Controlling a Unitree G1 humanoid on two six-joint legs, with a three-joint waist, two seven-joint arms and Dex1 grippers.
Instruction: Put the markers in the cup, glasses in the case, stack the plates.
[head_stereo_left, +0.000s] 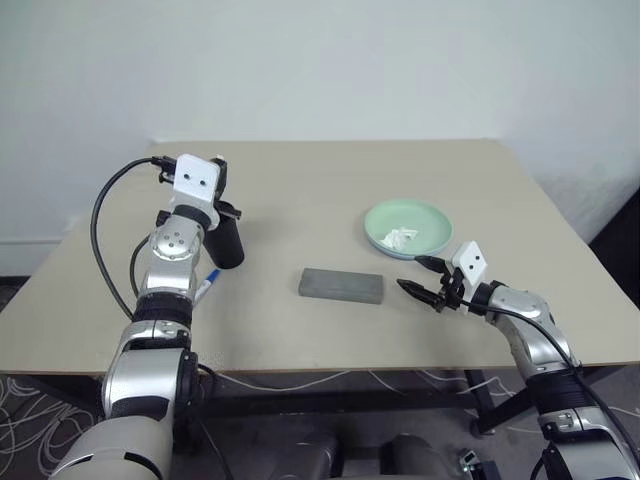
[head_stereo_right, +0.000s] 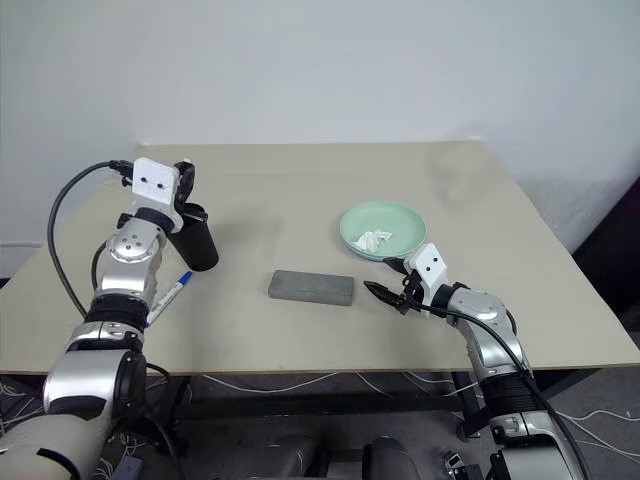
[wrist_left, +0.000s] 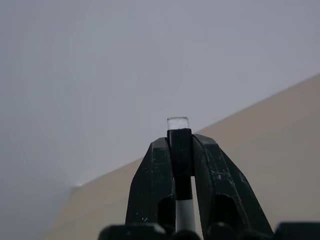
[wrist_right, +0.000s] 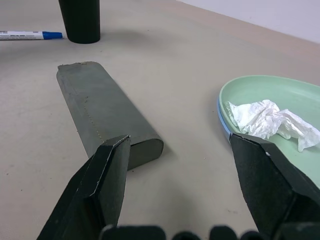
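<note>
The marker step is in hand. The left gripper (wrist_left: 180, 165) is raised above the cup (head_stereo_right: 197, 245) at the far left of the counter (head_stereo_left: 300, 190), and its fingers (wrist_left: 152, 185) are closed on a marker (wrist_left: 180, 150) with a black cap, seen in the left wrist view standing between them. The cup stands upright, just right of the left arm. A second marker (head_stereo_right: 170, 297), white with a blue cap, lies flat on the counter just near of the cup, beside the left forearm. The grey case (head_stereo_left: 341, 285) lies closed at mid-counter. To its far right the green plate (head_stereo_left: 430, 215) sits on top of the blue plate (wrist_right: 223, 122), whose edge shows under it, so the stack looks done; a crumpled tissue (head_stereo_left: 402, 238) lies in the green plate. The right gripper (head_stereo_left: 425, 280) hovers between case and plates, its fingers (wrist_right: 107, 175) spread wide and holding nothing. The glasses cannot be made out on the counter. The next move likely calls for opening the fingers to let the held marker drop into the cup, then fetching the blue-capped one.
</note>
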